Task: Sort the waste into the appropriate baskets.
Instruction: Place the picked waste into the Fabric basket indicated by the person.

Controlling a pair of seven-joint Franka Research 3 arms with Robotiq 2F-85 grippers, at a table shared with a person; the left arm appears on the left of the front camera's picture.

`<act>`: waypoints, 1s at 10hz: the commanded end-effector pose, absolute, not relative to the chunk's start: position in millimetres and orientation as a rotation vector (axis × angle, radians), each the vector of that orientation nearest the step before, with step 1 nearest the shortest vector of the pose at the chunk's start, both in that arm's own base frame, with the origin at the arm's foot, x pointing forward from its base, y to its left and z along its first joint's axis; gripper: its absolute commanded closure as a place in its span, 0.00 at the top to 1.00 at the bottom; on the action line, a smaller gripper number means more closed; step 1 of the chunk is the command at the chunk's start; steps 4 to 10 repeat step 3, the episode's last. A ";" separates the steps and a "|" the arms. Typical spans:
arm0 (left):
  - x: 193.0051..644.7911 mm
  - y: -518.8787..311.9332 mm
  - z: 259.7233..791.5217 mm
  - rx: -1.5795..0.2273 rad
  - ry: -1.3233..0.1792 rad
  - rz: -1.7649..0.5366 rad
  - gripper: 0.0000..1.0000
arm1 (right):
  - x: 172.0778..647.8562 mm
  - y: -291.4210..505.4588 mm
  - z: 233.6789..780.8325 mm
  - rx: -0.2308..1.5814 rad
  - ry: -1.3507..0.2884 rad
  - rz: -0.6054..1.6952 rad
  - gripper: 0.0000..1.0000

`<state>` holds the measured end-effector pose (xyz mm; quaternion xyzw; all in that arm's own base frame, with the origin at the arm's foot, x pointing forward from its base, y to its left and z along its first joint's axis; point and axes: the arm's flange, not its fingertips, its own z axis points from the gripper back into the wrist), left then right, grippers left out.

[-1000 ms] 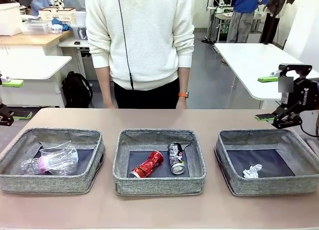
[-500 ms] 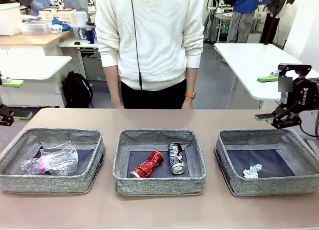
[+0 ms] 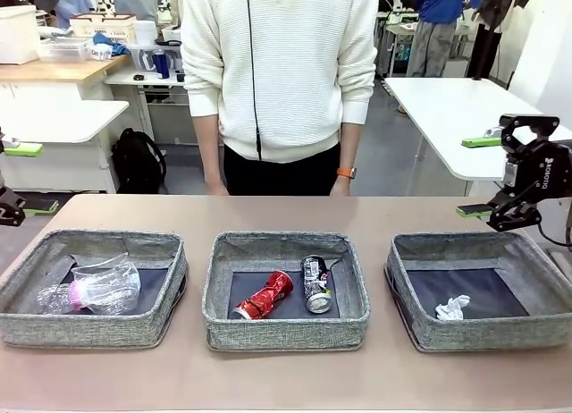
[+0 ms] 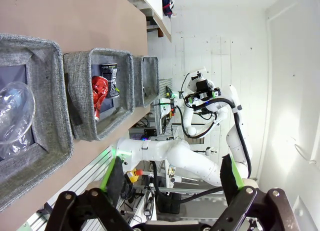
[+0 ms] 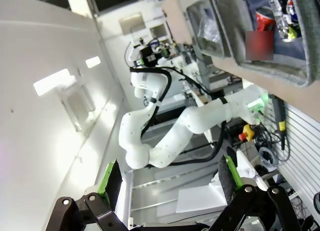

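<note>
Nothing on the table has moved in the last second. Only the person at the far edge has shifted a bit toward the right; their hands hang clear of the tabletop.

All the waste sits inside baskets:
- Left basket, near the table's left edge: bottle with pink label lying flat, clear cup on its side touching it.
- Middle basket: crushed red can and dark can side by side on the dark bottom, just beside each other.
- Right basket, near the right edge: white paper wad alone, toward its front.

Bare tabletop around the baskets, no loose item on it.

Right gripper parked off the right edge, above the far right corner; fingers spread, nothing between them, same as a second ago. The wrist view agrees: right gripper aimed away from the table, released. Left gripper likewise released and empty, looking along the baskets from beyond the left edge.

My read: plastics, metal and paper are each grouped, both arms are pulled back and idle, so the sort looks done. No next pick visible.
</note>
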<state>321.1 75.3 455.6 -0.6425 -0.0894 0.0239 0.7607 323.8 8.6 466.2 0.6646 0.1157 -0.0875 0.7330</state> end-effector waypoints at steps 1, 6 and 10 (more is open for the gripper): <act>320.2 72.5 456.8 -1.421 -0.217 0.036 1.00 | 324.2 9.6 469.9 1.484 0.240 -0.175 1.00; 320.2 72.5 456.8 -1.421 -0.217 0.036 1.00 | 324.2 9.6 469.9 1.484 0.240 -0.175 1.00; 320.2 72.5 456.8 -1.421 -0.217 0.036 1.00 | 324.2 9.6 469.9 1.484 0.240 -0.175 1.00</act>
